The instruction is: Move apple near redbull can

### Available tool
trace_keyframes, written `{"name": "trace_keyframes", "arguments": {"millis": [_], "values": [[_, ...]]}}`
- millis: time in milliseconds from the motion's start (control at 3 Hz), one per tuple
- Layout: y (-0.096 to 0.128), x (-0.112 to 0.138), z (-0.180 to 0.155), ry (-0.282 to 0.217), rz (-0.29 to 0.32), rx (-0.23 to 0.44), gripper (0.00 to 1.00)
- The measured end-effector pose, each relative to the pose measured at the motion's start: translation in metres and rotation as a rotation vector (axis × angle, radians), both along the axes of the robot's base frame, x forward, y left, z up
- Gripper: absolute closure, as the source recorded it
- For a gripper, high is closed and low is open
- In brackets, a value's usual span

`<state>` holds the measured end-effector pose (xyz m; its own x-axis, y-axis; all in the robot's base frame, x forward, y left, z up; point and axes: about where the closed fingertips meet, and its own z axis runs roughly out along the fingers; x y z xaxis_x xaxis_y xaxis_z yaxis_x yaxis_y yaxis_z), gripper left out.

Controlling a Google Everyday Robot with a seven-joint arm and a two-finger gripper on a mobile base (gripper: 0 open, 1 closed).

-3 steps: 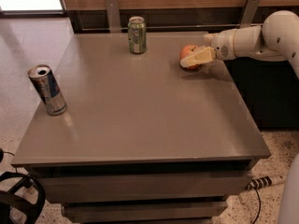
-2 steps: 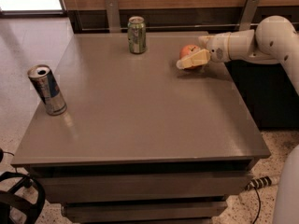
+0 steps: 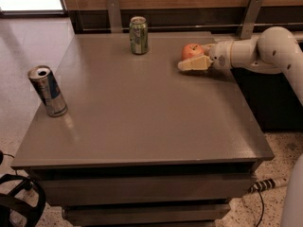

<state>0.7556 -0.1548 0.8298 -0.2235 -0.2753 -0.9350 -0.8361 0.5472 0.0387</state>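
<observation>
Camera view: grasp step, with hand (image 3: 188,59) closing on apple (image 3: 191,51) near far-right corner of surface (image 3: 142,112). Next: carry toward redbull can (image 3: 47,91) at left edge; release just beside.

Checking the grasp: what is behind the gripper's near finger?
The apple, far right on the table; its top shows. Its lower side and the far finger of the gripper are covered.

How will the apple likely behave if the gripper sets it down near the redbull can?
The apple, with the gripper closing on it at the back right of the table, is round, so it may roll once released. It looks firm, so a pinch should hold. The slim, tall redbull can could tip if bumped.
</observation>
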Motion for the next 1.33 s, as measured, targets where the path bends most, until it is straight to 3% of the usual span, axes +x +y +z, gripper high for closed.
{"name": "trace_keyframes", "arguments": {"millis": [1000,1333], "values": [[0.0099,0.0012,-0.0038,0.006,0.014,0.003,0.95],[0.0127,0.0015,-0.0048,0.008,0.018,0.004,1.00]]}}
